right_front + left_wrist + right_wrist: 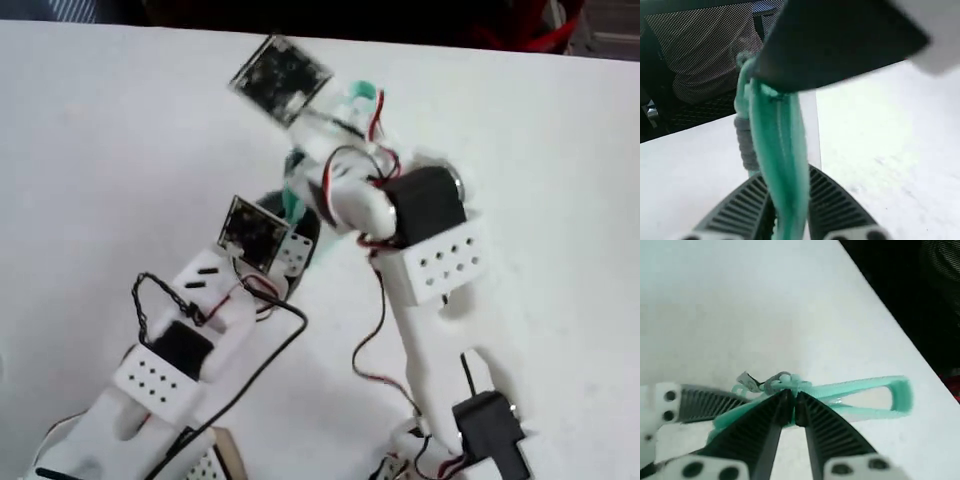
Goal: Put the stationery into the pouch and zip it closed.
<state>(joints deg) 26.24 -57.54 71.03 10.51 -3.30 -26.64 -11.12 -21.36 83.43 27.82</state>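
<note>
Between both sets of jaws, high view: left arm (170, 360) and right arm (430, 260) hold the teal fabric pouch (294, 203). Left wrist view: left gripper (785, 200) is clenched on the pouch edge, evidently anchoring it. Right wrist view: right gripper (791, 397) is clenched at the grey zip pull (775, 384), probably to draw the zip.

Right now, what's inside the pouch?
Cannot tell. The left gripper and the right gripper both clamp the teal pouch. Its outer walls are visible, and they cover whatever is inside.
</note>
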